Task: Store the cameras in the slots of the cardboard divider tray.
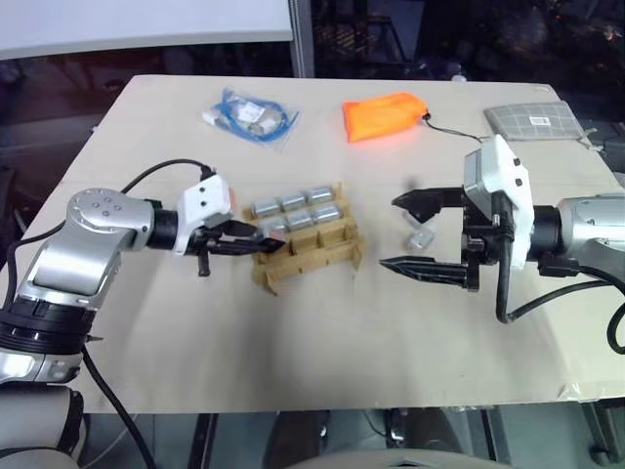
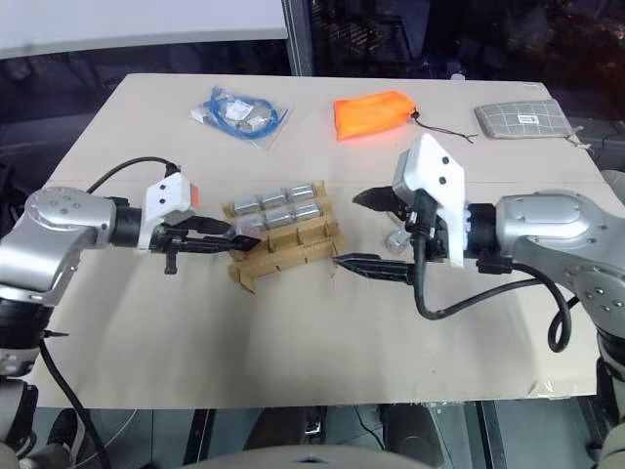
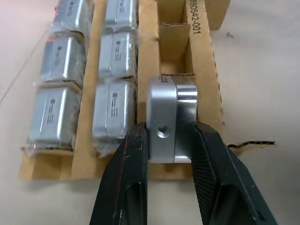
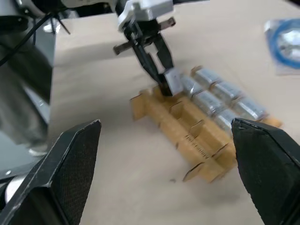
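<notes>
The left pincer [image 3: 171,154] is clamped on 1 silvery camera [image 3: 169,119], holding it at the near-left corner slot of the cardboard divider tray [image 1: 311,246], which sits mid-bench with 6 wrapped cameras [image 1: 295,209] filling its 2 far rows. The right pincer [image 1: 422,234] hangs with its fingers wide apart and empty, right of the tray, high above 1 loose camera [image 1: 421,237] lying on the bench [image 1: 322,342].
</notes>
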Robot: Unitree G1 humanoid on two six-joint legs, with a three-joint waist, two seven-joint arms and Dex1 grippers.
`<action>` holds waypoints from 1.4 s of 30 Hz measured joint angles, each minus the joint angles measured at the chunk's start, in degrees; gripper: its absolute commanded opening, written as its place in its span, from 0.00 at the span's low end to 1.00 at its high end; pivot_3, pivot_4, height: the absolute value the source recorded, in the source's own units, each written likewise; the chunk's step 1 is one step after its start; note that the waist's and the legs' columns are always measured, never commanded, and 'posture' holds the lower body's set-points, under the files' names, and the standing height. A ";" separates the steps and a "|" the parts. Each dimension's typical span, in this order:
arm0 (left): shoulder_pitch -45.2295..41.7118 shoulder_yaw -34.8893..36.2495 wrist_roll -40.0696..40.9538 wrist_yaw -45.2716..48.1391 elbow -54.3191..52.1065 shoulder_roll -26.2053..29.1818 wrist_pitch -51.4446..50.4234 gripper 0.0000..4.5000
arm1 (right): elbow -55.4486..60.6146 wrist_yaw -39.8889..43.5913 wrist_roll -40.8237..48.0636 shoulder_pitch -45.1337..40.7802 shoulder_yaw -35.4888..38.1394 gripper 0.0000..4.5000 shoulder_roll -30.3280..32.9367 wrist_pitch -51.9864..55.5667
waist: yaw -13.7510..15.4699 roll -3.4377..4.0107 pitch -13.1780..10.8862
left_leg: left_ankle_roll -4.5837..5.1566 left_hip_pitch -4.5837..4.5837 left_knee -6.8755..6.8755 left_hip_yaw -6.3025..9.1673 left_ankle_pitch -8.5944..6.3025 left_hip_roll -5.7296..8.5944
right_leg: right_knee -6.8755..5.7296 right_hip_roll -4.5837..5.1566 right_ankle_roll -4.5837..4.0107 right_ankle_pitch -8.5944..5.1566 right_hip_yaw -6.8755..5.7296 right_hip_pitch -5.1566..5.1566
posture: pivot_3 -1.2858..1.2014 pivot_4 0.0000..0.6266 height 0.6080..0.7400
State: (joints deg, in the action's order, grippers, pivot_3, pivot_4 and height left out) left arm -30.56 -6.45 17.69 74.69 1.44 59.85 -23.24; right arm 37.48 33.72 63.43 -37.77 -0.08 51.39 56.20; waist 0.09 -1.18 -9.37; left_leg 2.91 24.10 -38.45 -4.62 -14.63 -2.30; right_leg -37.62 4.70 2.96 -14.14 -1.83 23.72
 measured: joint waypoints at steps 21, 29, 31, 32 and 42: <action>-16.38 -12.86 -13.20 14.48 6.14 -0.80 1.42 0.15 | -0.19 -1.68 -4.47 -1.29 -0.81 0.98 -3.08 1.05 | 0.38 -0.01 -0.01 | 0.00 0.53 -0.31 0.20 0.01 0.00 | -0.08 -0.13 0.01 0.00 -0.14 0.32 | 0.52 0.24 1.00; -17.63 -14.13 -16.62 14.64 6.03 -2.01 2.73 0.15 | -0.19 -1.67 -6.39 -1.42 -1.43 0.98 -4.94 1.05 | 0.47 -0.01 -0.01 | 0.05 0.66 -0.70 0.33 -0.02 -0.01 | -0.27 -0.12 0.01 0.01 -0.23 0.32 | 0.52 0.24 1.00; -17.63 -14.17 -17.28 14.61 5.96 -2.04 3.13 0.38 | -0.18 -1.67 -6.61 -1.42 -1.43 1.00 -5.11 1.05 | 0.46 -0.01 -0.01 | 0.05 0.65 -0.72 0.34 -0.02 -0.01 | -0.31 -0.13 0.01 0.01 -0.23 0.32 | 0.52 0.24 1.00; -17.61 -14.42 -18.66 14.25 6.08 -2.03 3.68 0.46 | -0.17 -1.66 -6.65 -1.42 -1.43 1.00 -5.15 1.05 | 0.47 -0.01 -0.01 | 0.05 0.64 -0.72 0.35 -0.02 -0.01 | -0.33 -0.13 0.01 0.01 -0.23 0.32 | 0.52 0.24 1.00; -17.24 -13.68 -18.49 13.38 5.54 -4.09 0.43 1.00 | -0.08 -1.56 -7.54 -1.42 -1.43 1.00 -5.60 1.06 | 0.88 -0.01 -0.01 | 0.07 0.67 -0.89 0.48 -0.03 -0.01 | -0.33 -0.11 0.01 0.01 -0.36 0.18 | 0.52 0.24 1.00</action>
State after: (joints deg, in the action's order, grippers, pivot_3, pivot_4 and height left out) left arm -47.79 -20.13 -0.80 88.08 6.97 55.76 -22.80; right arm 37.40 32.16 55.89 -39.19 -1.51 45.79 57.26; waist 0.97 -1.20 -9.37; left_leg 2.98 24.77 -39.33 -4.13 -14.65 -2.31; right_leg -37.95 4.58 2.97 -14.13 -2.19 23.90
